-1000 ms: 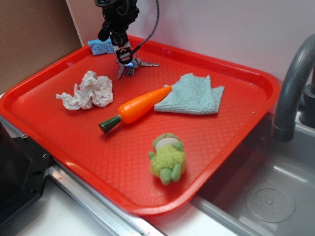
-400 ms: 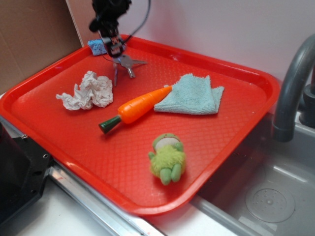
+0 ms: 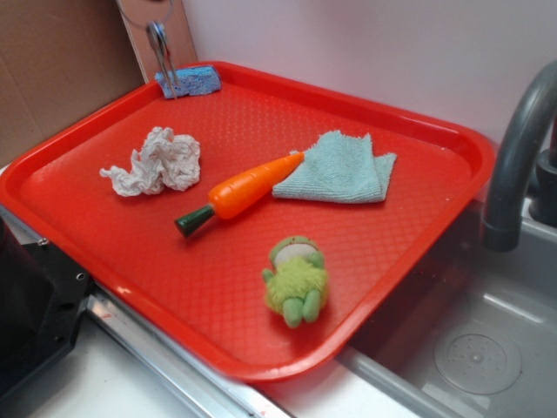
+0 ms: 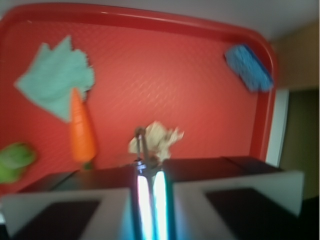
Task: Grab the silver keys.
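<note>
The silver keys (image 3: pixel 160 48) hang in the air at the top left of the exterior view, high over the back corner of the red tray (image 3: pixel 418 218) and just above a blue sponge (image 3: pixel 190 81). Their wire ring reaches the frame's top edge, and the gripper itself is above the frame there. In the blurred wrist view my gripper (image 4: pixel 150 167) is shut with its pads close together, and the keys (image 4: pixel 141 145) dangle from between the fingertips.
On the tray lie a crumpled white paper (image 3: pixel 157 161), a toy carrot (image 3: pixel 244 187), a folded teal cloth (image 3: pixel 339 165) and a green plush frog (image 3: pixel 296 279). A grey faucet (image 3: pixel 513 165) and a sink (image 3: pixel 470 348) are to the right. Cardboard stands at the back left.
The gripper rose up and to the left, leaving the exterior frame. The keys came off the tray with it and now hang in the air.
</note>
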Controlling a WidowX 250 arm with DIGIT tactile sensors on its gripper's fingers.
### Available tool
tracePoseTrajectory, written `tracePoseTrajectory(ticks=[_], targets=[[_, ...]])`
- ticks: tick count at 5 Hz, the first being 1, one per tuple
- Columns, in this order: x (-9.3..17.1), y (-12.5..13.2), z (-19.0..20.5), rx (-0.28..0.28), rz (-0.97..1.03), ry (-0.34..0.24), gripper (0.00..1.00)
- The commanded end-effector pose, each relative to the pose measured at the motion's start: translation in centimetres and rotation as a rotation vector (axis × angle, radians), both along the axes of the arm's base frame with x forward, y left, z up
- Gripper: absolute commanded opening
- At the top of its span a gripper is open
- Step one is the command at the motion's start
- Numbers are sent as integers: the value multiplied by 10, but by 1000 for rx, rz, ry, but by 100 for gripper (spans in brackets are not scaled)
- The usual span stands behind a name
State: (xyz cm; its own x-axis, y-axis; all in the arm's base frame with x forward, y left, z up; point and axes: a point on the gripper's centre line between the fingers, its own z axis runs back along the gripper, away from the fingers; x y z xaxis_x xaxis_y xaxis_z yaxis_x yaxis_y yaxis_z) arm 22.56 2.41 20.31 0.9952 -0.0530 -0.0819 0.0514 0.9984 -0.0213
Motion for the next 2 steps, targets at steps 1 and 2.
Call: tracePoseTrajectory(ticks=[1,2], targets=[[-2,-39,51,49,156,-29,0],[-2,-40,46,63,144,-38,0]])
